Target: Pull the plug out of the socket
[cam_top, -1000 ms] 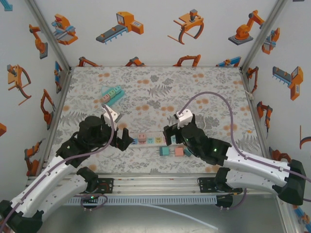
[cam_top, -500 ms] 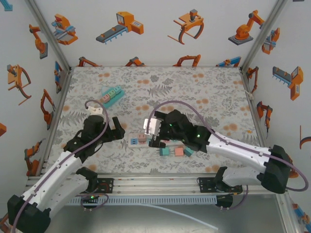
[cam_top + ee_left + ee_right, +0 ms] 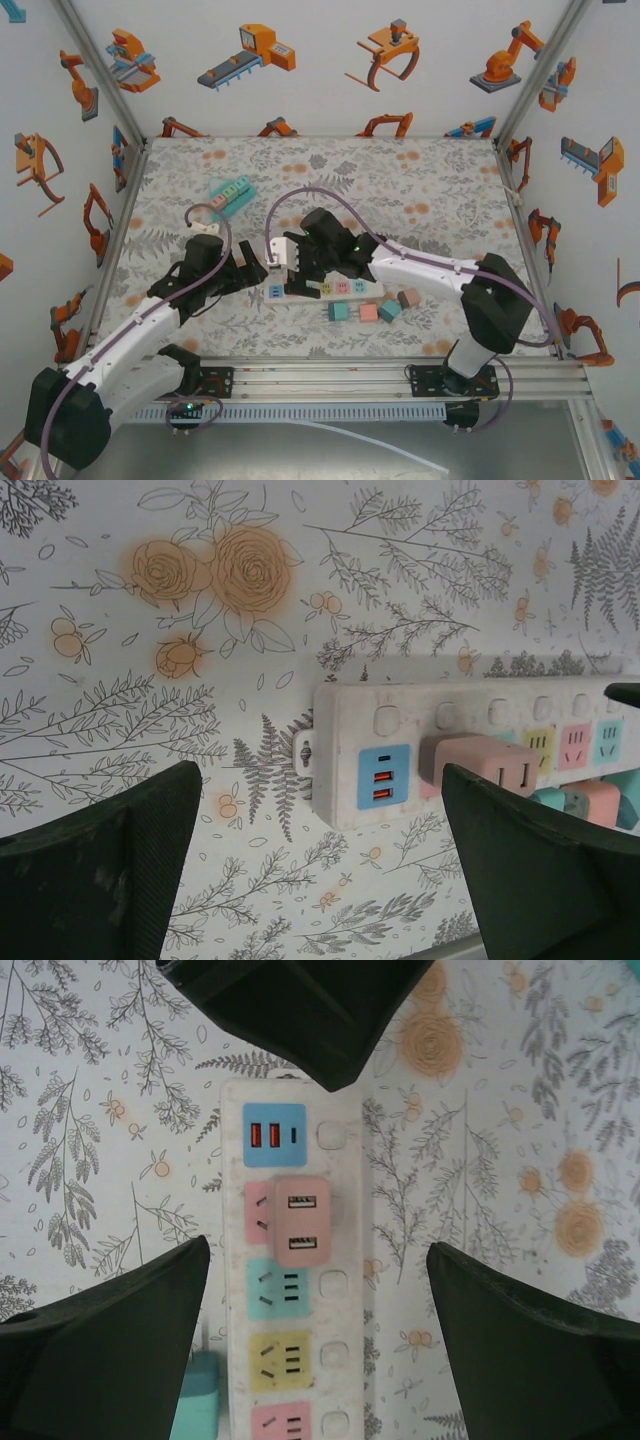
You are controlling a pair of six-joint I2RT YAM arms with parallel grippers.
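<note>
Pink plug [image 3: 302,1222] lies centred inside the wide right pincer [image 3: 317,1252], seemingly untouched.

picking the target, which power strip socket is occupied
The pink socket beside the blue USB panel, holding the boxy pink plug; teal socket and yellow socket empty.

Seen from above, a floral-patterned counter [image 3: 420,180] carried a white power strip [image 3: 345,288] near its front edge. The left gripper [image 3: 248,278] and right gripper [image 3: 297,280] hung close together over the strip's left end. Small coloured blocks [image 3: 368,313] lay just in front, and a teal strip [image 3: 232,195] lay farther back on the left.
</note>
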